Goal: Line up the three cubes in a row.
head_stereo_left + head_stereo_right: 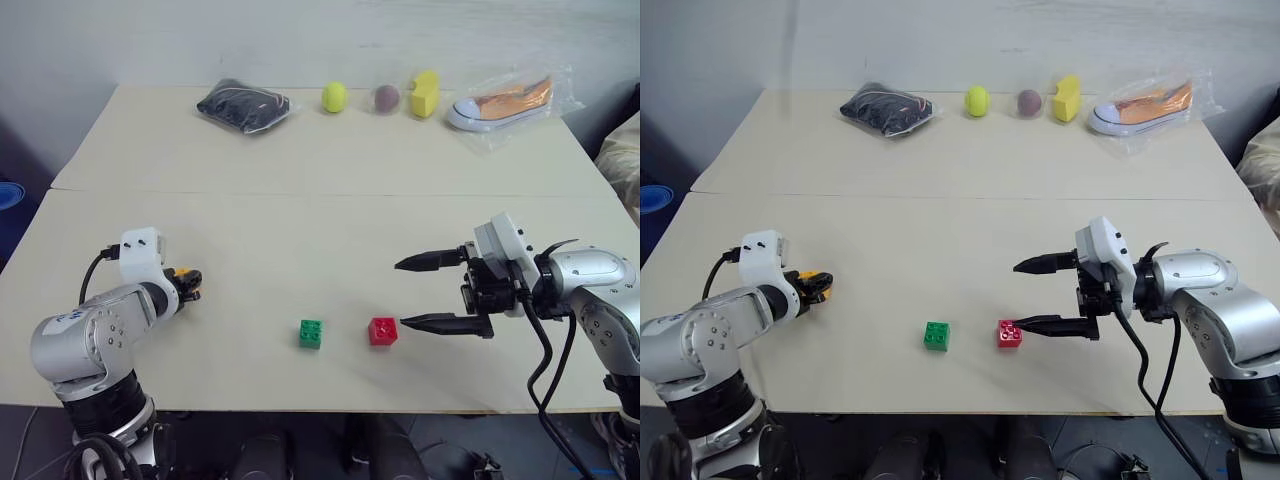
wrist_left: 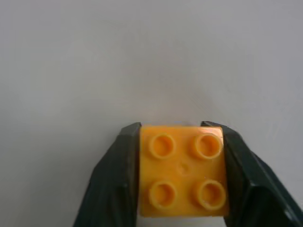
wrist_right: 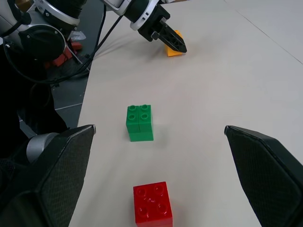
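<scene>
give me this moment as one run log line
left gripper: shut on orange cube | right gripper: open, higher than red cube | green cube: on table

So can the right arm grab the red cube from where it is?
Probably yes. The right gripper is open, and the red cube sits well below its raised fingers with bare table around it. The green cube stands apart, out of the way.
</scene>
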### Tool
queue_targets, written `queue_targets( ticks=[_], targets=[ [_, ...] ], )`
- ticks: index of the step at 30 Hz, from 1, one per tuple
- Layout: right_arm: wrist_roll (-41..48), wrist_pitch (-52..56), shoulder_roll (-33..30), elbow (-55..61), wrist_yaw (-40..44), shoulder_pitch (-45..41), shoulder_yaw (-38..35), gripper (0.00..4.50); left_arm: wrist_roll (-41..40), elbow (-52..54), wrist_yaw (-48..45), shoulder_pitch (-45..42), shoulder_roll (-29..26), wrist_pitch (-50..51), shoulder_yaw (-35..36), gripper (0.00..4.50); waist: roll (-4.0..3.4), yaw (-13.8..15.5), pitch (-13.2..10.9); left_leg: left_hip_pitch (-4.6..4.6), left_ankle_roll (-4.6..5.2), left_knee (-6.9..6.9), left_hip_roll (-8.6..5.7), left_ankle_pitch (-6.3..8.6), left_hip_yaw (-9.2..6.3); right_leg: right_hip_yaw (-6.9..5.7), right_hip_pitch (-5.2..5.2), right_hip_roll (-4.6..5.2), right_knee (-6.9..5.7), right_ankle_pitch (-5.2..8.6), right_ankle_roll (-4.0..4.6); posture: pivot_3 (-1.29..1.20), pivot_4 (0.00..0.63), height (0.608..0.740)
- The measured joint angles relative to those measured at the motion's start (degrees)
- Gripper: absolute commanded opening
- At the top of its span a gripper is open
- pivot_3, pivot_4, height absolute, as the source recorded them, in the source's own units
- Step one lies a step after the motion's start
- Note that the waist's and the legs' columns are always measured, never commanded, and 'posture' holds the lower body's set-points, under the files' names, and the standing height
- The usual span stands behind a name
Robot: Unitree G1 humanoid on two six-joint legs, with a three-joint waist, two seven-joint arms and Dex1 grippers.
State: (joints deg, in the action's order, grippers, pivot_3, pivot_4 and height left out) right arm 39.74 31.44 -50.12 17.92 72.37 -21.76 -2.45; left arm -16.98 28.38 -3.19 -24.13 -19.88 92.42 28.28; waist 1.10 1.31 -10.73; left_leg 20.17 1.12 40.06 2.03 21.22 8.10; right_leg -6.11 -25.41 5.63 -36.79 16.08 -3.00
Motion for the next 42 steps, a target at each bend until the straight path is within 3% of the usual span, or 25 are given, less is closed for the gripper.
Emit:
queue_targets(
  ticks=[7, 14, 16, 19, 23, 28, 42],
  targets=[
    [0.0, -0.1, 0.8, 0.1, -0.6, 0.2, 0.0, 4.50, -2.7, -3.1, -7.2, 2.1, -11.1, -1.9, -1.2, 1.53, 0.00, -0.1, 0.0, 0.01, -0.06, -0.01, 0.04, -0.02, 0.00, -0.01, -0.03, -0.04, 0.01, 0.00, 0.01, 0.00, 0.150, 0.740],
    [-0.2, -0.1, -1.0, 0.2, 1.7, 1.2, 0.0, 4.50, -12.0, -8.5, -44.4, 7.4, -30.9, -29.9, -12.7, 1.53, -0.01, -0.1, 0.0, 0.06, -0.10, -0.06, 0.02, 0.01, -0.01, -0.05, -0.08, 0.01, 0.17, 0.03, 0.04, 0.00, 0.150, 0.740],
    [-0.3, -0.2, -1.7, 1.0, 2.2, 2.5, -0.1, 4.50, -11.6, -9.5, -55.8, 7.5, -36.5, -39.9, -18.4, 1.53, -0.02, -0.1, 0.0, 0.07, -0.10, -0.05, 0.04, 0.01, -0.01, -0.08, -0.08, -0.01, 0.17, 0.04, 0.06, 0.00, 0.150, 0.740],
    [-0.3, -0.2, -2.1, 2.5, 2.3, 4.0, -0.4, 4.50, -8.4, -12.8, -66.2, 6.0, -40.5, -51.8, -25.5, 1.53, -0.08, -0.2, 0.0, 0.05, -0.10, -0.07, 0.04, 0.01, 0.03, -0.05, -0.08, -0.04, 0.16, 0.04, 0.06, 0.00, 0.150, 0.740],
    [-3.5, -2.9, -4.2, 3.5, 2.4, 9.3, -1.4, 4.50, -1.8, -19.4, -72.8, 0.7, -38.6, -64.3, -35.6, 1.53, -0.08, 0.2, 0.0, 0.10, 0.02, -0.06, -0.01, 0.02, 0.08, -0.06, -0.08, -0.10, 0.17, 0.03, 0.05, 0.00, 0.150, 0.740],
    [-4.7, -4.1, -5.9, 4.4, 2.5, 13.5, -4.3, 4.50, 3.5, -24.9, -75.2, -3.5, -34.2, -72.2, -41.8, 1.53, -0.07, -0.1, 0.0, 0.09, 0.20, -0.02, -0.10, 0.02, 0.18, 0.01, -0.08, -0.09, 0.19, -0.05, -0.10, 0.00, 0.150, 0.740],
    [-6.4, -6.4, -6.9, 4.5, 1.9, 16.0, -5.3, 4.50, 9.2, -27.0, -74.7, -4.9, -30.6, -75.9, -44.6, 1.53, -0.06, 0.0, 0.0, 0.08, 0.24, 0.01, -0.07, 0.00, 0.15, 0.04, -0.06, -0.07, 0.18, -0.06, -0.11, 0.00, 0.150, 0.740]
  ],
)
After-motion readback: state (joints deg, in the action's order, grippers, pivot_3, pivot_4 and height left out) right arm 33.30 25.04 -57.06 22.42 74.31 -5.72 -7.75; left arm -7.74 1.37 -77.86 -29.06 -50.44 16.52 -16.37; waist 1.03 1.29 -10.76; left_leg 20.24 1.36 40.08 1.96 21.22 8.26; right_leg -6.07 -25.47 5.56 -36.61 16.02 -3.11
